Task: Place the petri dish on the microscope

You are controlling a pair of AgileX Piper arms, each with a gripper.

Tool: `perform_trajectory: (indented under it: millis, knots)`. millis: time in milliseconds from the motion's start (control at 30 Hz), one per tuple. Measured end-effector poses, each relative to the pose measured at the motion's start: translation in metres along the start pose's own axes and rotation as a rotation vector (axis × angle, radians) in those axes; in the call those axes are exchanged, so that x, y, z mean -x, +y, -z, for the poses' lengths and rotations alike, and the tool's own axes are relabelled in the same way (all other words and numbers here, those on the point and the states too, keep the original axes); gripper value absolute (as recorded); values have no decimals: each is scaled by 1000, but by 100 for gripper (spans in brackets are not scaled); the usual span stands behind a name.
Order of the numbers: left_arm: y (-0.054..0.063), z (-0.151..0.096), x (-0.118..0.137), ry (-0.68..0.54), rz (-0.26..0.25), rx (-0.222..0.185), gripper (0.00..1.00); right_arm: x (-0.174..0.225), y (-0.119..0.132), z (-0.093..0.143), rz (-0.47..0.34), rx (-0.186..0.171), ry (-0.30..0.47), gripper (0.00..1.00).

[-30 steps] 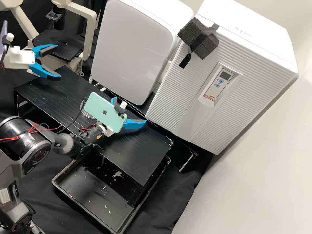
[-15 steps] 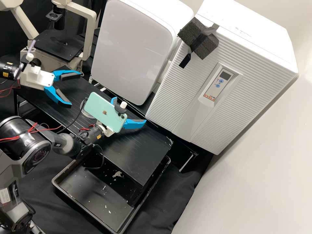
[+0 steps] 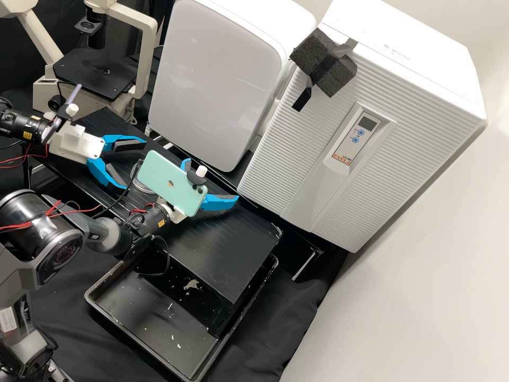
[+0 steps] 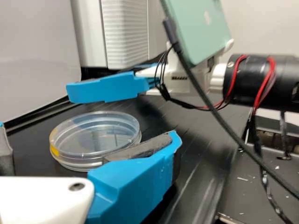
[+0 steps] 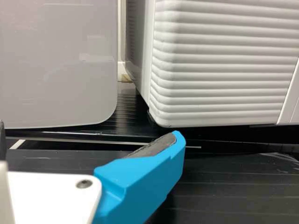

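the left pincer (image 3: 136, 164) is spread near the petri dish (image 4: 96, 135), perhaps touching it, and the right pincer (image 3: 211, 179) is also spread.

left gripper (image 3: 135, 164), right gripper (image 3: 211, 180) — jaws apart

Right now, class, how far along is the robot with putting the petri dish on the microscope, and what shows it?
Done: apparently only the approach, as the left gripper is open near the petri dish. In hand: no dish yet; it looks to be lining up a grasp. Left: close on the dish, lift it from the black ridged platform and set it on the microscope's black stage.
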Motion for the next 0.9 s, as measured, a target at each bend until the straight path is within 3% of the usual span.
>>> perform_trajectory:
  millis: [400, 900]
  knots:
    - [-3, -5, -25, -21, 21, 2, 100, 0, 0, 0, 0, 0, 0, 100]
    - [-5, -6, -35, -20, 22, 12, 100, 0, 0, 0, 0, 0, 0, 100]
